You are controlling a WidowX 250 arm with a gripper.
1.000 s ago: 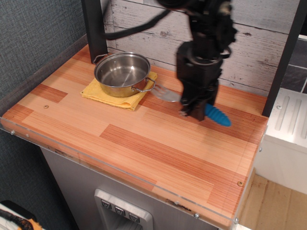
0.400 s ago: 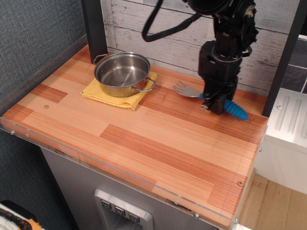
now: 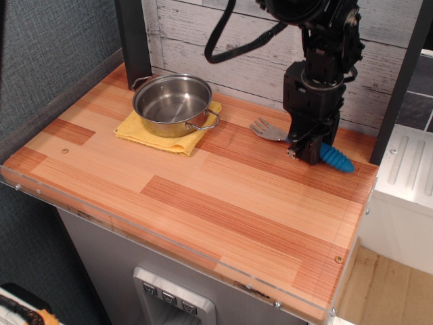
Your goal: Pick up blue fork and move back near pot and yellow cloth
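One blue fork (image 3: 336,158), pinched at mid-length by the black gripper (image 3: 306,153), jaws pressed against it. Low over the wooden tabletop (image 3: 223,203) near the back right; contact with the surface not clear. Long axis running left to right, slightly diagonal: silver head (image 3: 266,128) pointing left toward the pot (image 3: 172,103), ribbed handle trailing right and toward the front. Sitting on the yellow cloth (image 3: 152,137), that pot, well apart from the fork.
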